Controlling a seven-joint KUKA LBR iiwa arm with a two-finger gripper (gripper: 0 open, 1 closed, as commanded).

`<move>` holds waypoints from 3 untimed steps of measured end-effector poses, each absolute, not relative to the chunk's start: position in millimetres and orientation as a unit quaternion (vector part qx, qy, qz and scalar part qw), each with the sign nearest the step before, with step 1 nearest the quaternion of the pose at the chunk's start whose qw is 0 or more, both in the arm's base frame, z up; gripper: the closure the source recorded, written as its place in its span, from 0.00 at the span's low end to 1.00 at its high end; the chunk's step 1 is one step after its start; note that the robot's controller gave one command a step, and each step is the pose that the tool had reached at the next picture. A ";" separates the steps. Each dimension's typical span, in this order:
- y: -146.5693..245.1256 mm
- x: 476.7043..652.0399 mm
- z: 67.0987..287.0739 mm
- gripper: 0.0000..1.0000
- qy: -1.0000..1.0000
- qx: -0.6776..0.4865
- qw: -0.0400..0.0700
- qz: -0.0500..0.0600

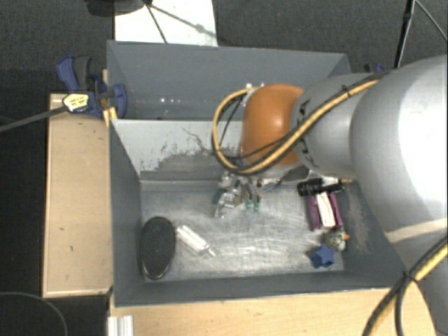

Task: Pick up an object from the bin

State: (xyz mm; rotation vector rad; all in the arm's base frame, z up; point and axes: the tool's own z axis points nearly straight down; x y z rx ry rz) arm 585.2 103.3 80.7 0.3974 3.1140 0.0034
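Observation:
My gripper [238,200] hangs below the orange wrist cover, low over the bin floor near the middle of the back wall. Its two fingertips stand apart, open, with nothing between them. The nearest loose thing is a small clear tube with a white end [194,240], lying on the floor to the front left of the gripper, apart from it. Beyond that tube, a black oval pad [157,247] rests in the front left corner.
At the right side lie a black marker [319,186] and a purple and white pack [325,211] side by side. In front of them sit a small round knob [339,240] and a blue block [322,257]. The arm covers the bin's right rear.

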 end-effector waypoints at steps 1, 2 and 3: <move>103.1 585.4 80.8 0.00 0.992 0.127 0.001 0.001; 103.2 585.1 80.5 1.00 0.992 0.128 0.001 0.001; 105.4 585.2 209.2 1.00 0.990 0.138 0.004 0.002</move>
